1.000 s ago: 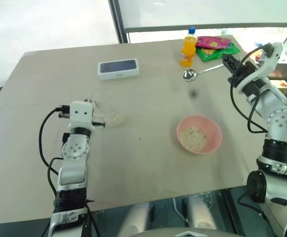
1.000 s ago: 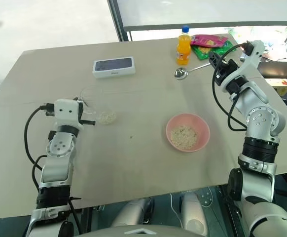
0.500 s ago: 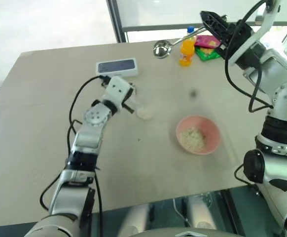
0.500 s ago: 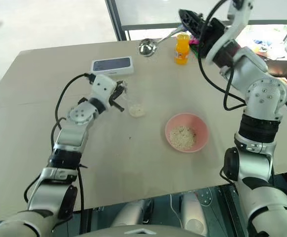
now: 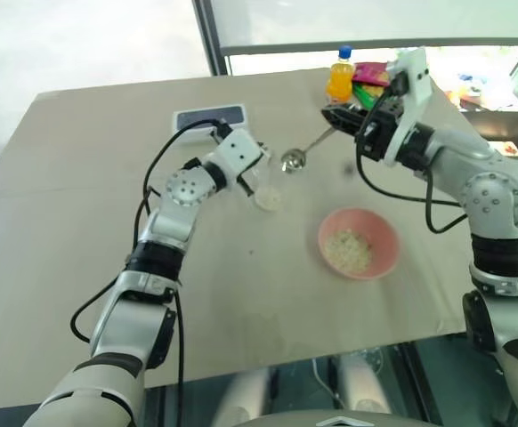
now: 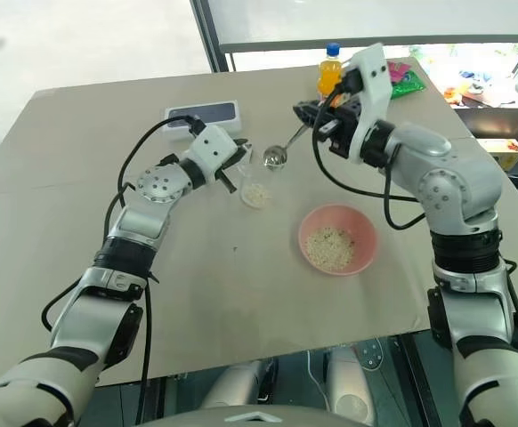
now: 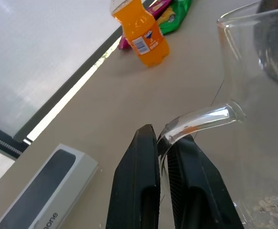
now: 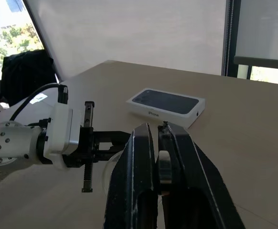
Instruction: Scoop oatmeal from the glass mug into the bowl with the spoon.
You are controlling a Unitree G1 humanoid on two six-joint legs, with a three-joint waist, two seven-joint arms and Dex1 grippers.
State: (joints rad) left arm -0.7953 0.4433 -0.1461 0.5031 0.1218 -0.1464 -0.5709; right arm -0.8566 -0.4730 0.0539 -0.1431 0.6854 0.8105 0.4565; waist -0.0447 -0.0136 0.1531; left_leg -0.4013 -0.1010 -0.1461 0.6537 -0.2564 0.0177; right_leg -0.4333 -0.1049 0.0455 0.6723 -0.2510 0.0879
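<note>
In the left eye view, the glass mug (image 5: 265, 182) is seen on the worktop (image 5: 81, 267), with a little oatmeal (image 5: 267, 199) at its bottom. Its handle is clamped between the jaws of the left gripper (image 7: 164, 143), as is shown clearly in the left wrist view. The spoon (image 5: 305, 151) is held by its long handle in the closed jaws of the right gripper (image 5: 335, 116), and its small head hangs just beside the rim of the mug, a little above it. The pink bowl (image 5: 359, 242) stands near, toward the robot's right, and some oatmeal is already in it.

The step in hand is judged to be the bringing of the spoon into the mug. To do it well, the mug should be kept steady and upright, because the opening is narrow. The spoon head should be lowered straight through the rim without knocking the glass, then turned under the flakes and lifted level, so that nothing is spilled on the way to the bowl.
</note>
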